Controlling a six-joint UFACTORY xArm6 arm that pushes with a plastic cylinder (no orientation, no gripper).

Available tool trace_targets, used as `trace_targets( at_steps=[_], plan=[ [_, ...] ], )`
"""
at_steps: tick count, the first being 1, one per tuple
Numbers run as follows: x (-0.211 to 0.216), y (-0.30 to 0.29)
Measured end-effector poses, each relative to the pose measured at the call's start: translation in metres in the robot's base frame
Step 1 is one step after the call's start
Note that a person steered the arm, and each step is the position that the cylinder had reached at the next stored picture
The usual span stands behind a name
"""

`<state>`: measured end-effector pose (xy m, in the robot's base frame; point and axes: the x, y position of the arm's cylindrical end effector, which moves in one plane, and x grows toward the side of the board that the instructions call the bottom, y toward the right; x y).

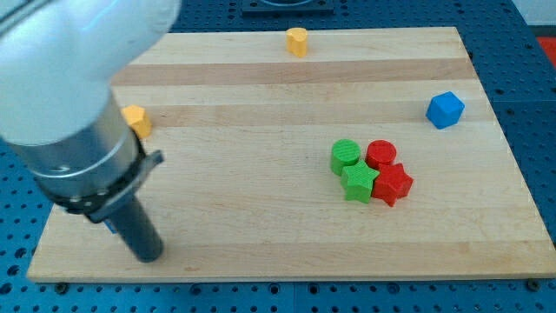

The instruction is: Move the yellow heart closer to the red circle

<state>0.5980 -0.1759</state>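
Note:
The yellow heart (297, 40) sits near the top edge of the wooden board, about midway along it. The red circle (380, 154) lies right of centre in a tight cluster with a green circle (345, 156), a green star (357, 183) and a red star (392, 184). My rod comes down at the view's lower left, and my tip (148, 254) rests on the board near its bottom-left corner, far from the yellow heart and the cluster.
A second yellow block (136, 119), partly hidden behind my arm, lies at the board's left. A blue cube (445, 109) sits near the right edge. The board (261, 130) rests on a blue perforated table.

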Motion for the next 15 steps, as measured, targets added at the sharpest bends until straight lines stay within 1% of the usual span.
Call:
trace_targets(
  at_steps=[1, 2, 3, 4, 5, 6, 7, 8, 10, 12, 13, 15],
  plan=[
    [-0.007, -0.011],
    [-0.025, -0.018],
    [-0.037, -0.044],
    [-0.037, -0.076],
    [-0.049, -0.083],
    [-0.052, -0.072],
    [-0.053, -0.047],
    [-0.069, -0.034],
    [-0.112, -0.002],
    [-0.175, 0.041],
    [-0.199, 0.054],
    [-0.211, 0.114]
  ],
)
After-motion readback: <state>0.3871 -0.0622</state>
